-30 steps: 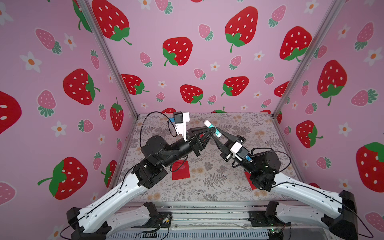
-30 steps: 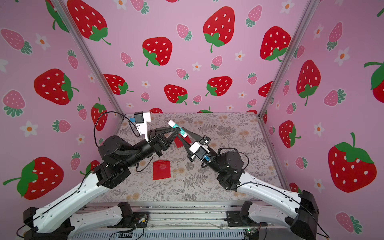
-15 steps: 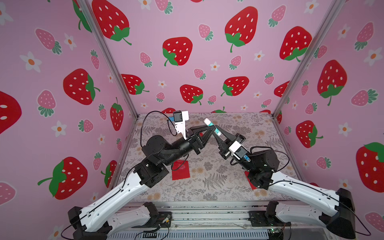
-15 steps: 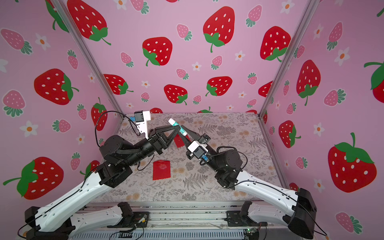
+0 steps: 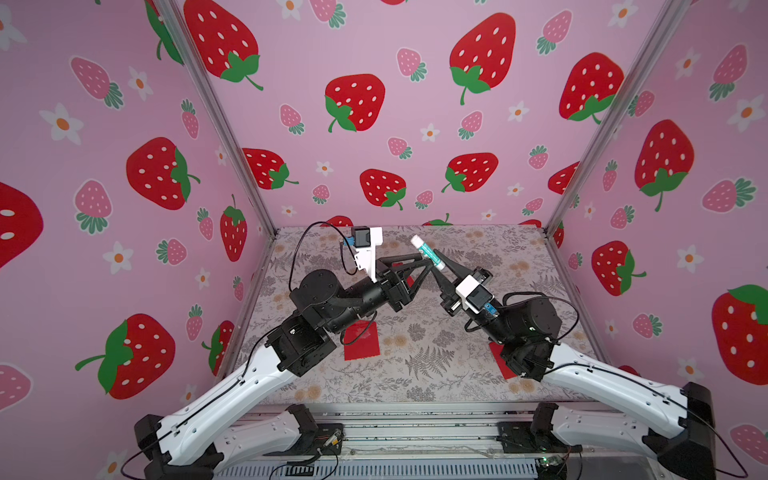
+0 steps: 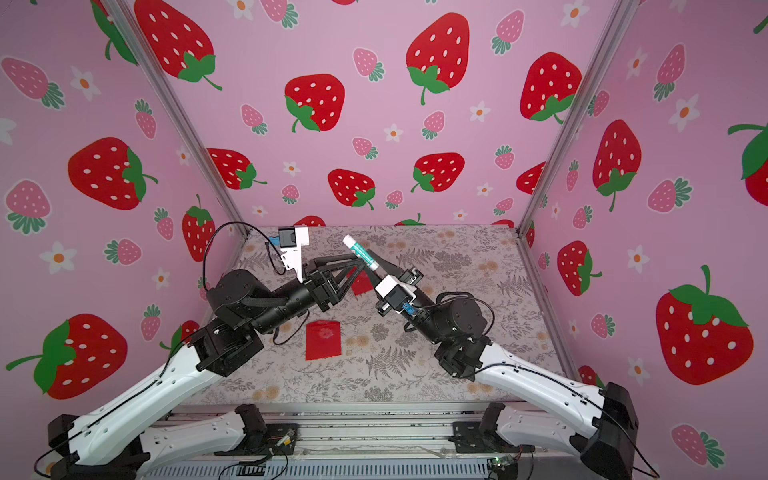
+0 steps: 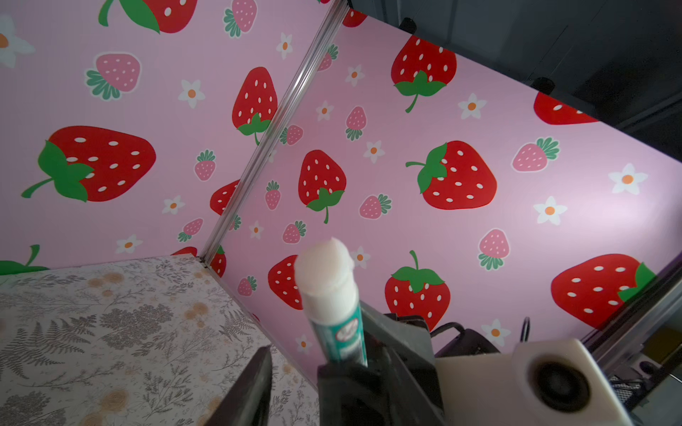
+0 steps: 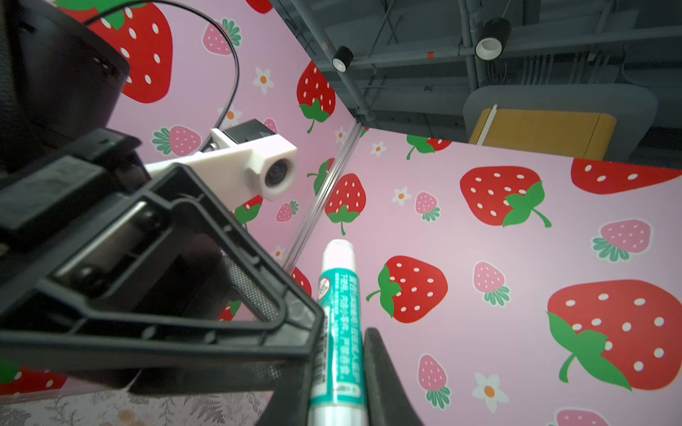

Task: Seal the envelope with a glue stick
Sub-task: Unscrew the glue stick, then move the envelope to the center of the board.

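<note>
The glue stick (image 5: 428, 254) is a small white tube with a teal label and a white top. It is tilted up in the air over the table (image 5: 440, 374). My right claw (image 8: 337, 383) is squeezed tight on its low end. My left claw (image 7: 299, 391) is partly spread, with one finger touching the tube. A second ago that left claw was pinched tighter.

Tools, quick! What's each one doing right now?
Left tool: open, holding nothing.
Right tool: closed on the glue stick.
</note>
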